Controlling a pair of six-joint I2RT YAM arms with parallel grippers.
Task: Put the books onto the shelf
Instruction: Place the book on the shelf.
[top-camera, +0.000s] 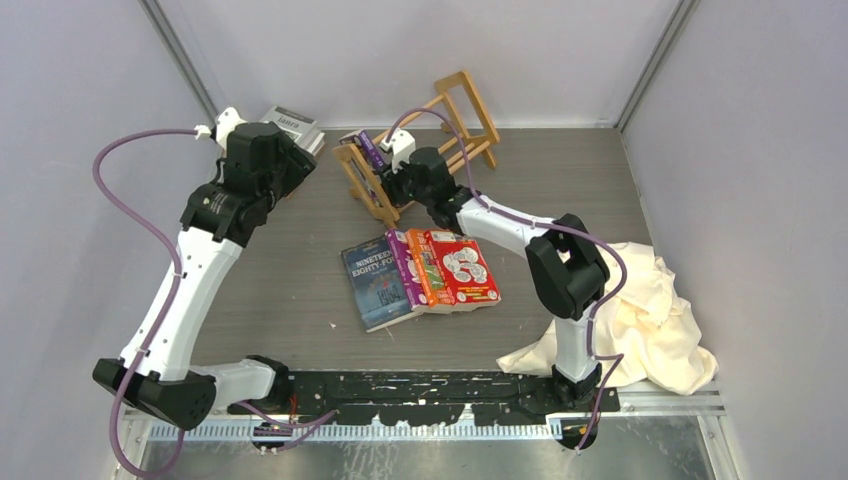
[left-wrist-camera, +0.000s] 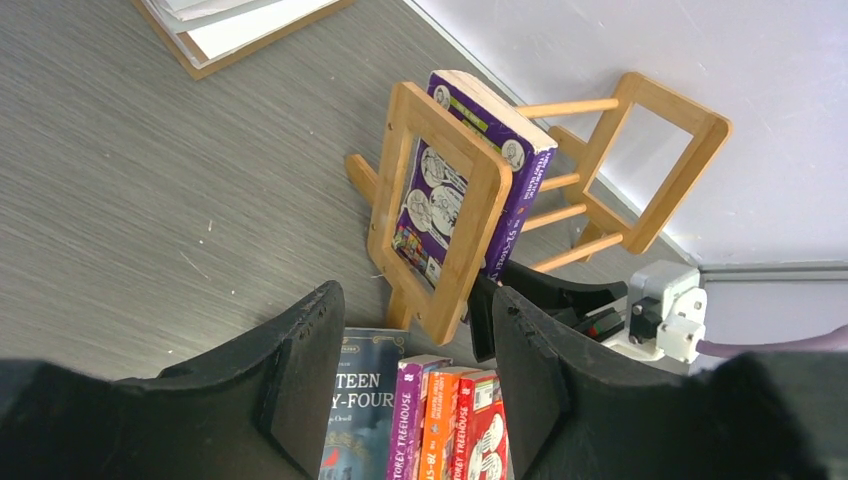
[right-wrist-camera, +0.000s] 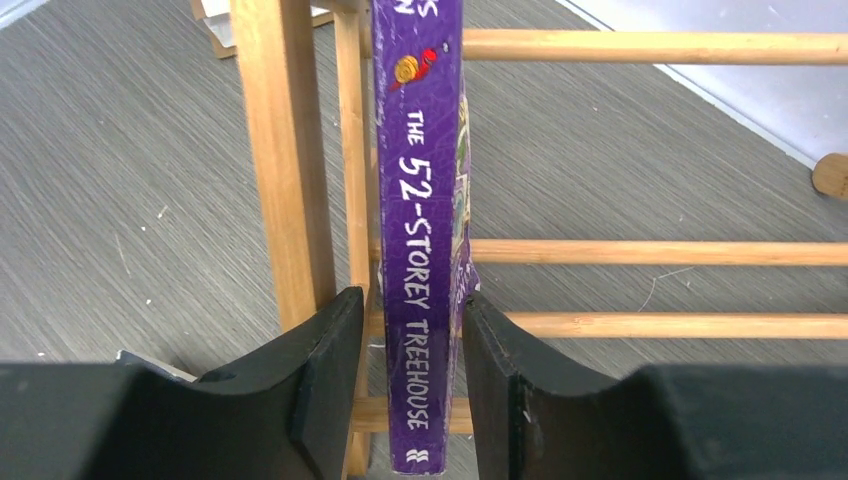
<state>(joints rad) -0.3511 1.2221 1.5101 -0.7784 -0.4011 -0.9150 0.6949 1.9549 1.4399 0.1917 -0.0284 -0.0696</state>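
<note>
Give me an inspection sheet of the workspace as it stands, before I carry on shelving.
Surface: grey wood-grain table, a few faint scuffs.
Job's things: shelf at the back, set at an angle; purple book upright against its end frame; four books lying side by side mid-table; grey and white books at the back left.
Clutter: cream cloth bunched at the right.
Grippers: left gripper open, nothing between its fingers; right gripper has a finger on either side of the purple book's spine, grip unclear.
Cables: purple cable looped along each arm; the right arm's arcs over the shelf.
Surroundings: plain pale walls; nothing else seen.
</note>
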